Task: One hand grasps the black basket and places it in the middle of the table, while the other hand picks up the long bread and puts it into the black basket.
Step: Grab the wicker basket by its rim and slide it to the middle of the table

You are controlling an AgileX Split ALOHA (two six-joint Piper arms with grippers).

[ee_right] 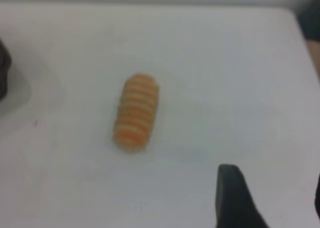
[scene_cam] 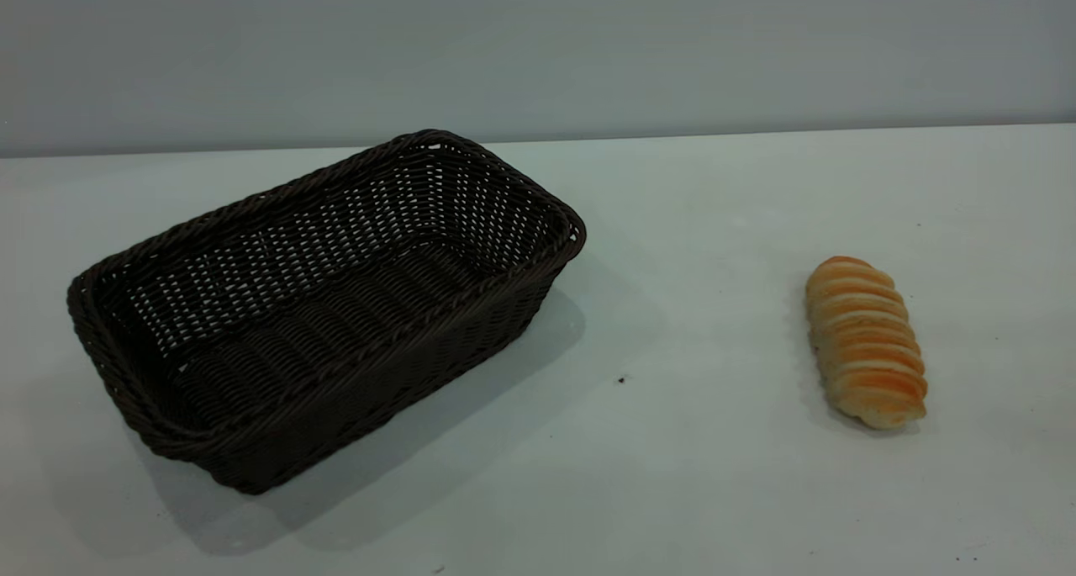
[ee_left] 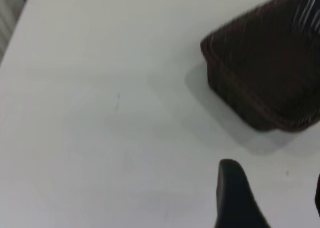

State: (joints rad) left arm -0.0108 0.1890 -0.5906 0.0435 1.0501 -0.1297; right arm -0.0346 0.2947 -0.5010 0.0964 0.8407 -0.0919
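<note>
The black basket (scene_cam: 378, 383) stands empty on the left part of the white table (scene_cam: 714, 223), set at an angle. The long bread (scene_cam: 866, 340) lies on the table's right part, well apart from the basket. Neither gripper shows in the exterior view. In the left wrist view my left gripper (ee_left: 275, 188) is open and empty above bare table, short of the basket's end (ee_left: 270, 67). In the right wrist view my right gripper (ee_right: 274, 188) is open and empty above the table, a little way off from the bread (ee_right: 136, 119).
A grey wall runs behind the table's far edge. A tiny dark speck (scene_cam: 621, 380) lies between basket and bread. A dark corner of the basket (ee_right: 4, 67) shows at the edge of the right wrist view.
</note>
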